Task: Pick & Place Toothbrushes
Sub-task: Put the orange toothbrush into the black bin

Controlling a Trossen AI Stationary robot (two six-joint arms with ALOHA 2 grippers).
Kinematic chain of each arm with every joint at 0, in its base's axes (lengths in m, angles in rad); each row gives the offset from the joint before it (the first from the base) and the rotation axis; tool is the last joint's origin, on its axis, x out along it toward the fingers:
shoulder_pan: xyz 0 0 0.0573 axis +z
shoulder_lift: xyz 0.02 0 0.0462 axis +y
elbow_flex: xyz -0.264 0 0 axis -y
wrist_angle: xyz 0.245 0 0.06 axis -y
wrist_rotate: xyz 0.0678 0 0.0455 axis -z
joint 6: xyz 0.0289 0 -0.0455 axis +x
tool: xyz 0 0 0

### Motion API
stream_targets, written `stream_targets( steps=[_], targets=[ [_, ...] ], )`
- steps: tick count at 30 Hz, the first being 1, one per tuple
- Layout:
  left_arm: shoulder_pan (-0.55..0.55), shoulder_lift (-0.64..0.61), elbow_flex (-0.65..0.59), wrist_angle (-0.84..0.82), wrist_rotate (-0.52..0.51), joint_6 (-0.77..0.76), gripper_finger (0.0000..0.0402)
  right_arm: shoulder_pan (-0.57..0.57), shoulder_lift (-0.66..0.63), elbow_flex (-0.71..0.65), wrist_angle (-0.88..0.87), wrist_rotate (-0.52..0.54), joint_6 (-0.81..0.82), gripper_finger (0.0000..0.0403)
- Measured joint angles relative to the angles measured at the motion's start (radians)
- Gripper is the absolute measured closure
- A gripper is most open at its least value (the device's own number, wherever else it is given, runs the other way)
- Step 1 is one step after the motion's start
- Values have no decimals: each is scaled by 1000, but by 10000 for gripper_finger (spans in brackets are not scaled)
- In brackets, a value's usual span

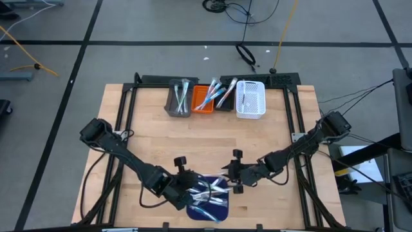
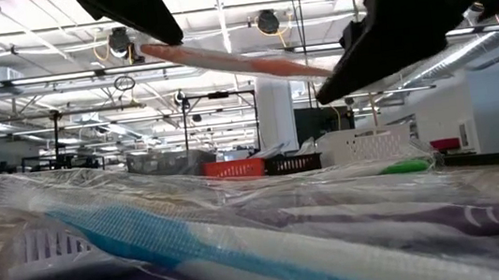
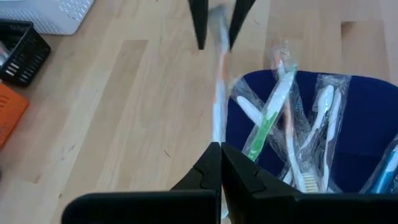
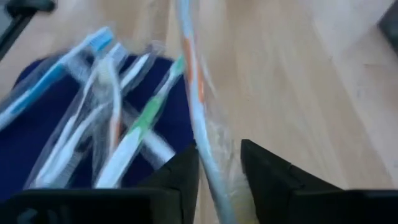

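Several toothbrushes in clear wrappers (image 1: 209,193) lie piled on the dark blue mat (image 1: 209,212) by the near edge; they also fill the low view (image 2: 243,244). One white-and-orange wrapped toothbrush (image 2: 231,59) hangs in the air between both grippers. My left gripper (image 3: 221,165) is shut on one end of it, above the left side of the mat (image 1: 190,188). My right gripper (image 4: 221,168) is open at the mat's far right corner (image 1: 226,175), its fingers standing on either side of the toothbrush's other end (image 4: 208,155). Whether they touch the wrapper, I cannot tell. My left gripper pinches the white-and-orange toothbrush by one end (image 3: 217,134) between its two fingers. The fingers lie along it, and the brush runs straight on from their tips toward my right gripper (image 3: 217,28). The brush is lifted clear of the mat, nearly level, sloping slightly down toward the right.
Four bins stand in a row at the far edge: grey (image 1: 179,98), orange (image 1: 204,98), black (image 1: 224,96) and white (image 1: 251,98), the first three holding toothbrushes. Bare wood (image 1: 206,142) lies between the bins and the grippers.
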Motion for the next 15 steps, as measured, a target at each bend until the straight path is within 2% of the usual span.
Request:
stream_targets(
  steps=[2, 6, 15],
  targets=[
    [0, 0, 0, -9, -7, -1, 401, -4, 1, 0, 0, 16, 11, 312],
    [7, 0, 0, -19, -12, -1, 391, -6, 2, 0, 3, 12, -4, 381],
    [26, 0, 0, -78, -31, -11, 386, -8, -10, 1, -20, 24, 4, 395]
  ],
)
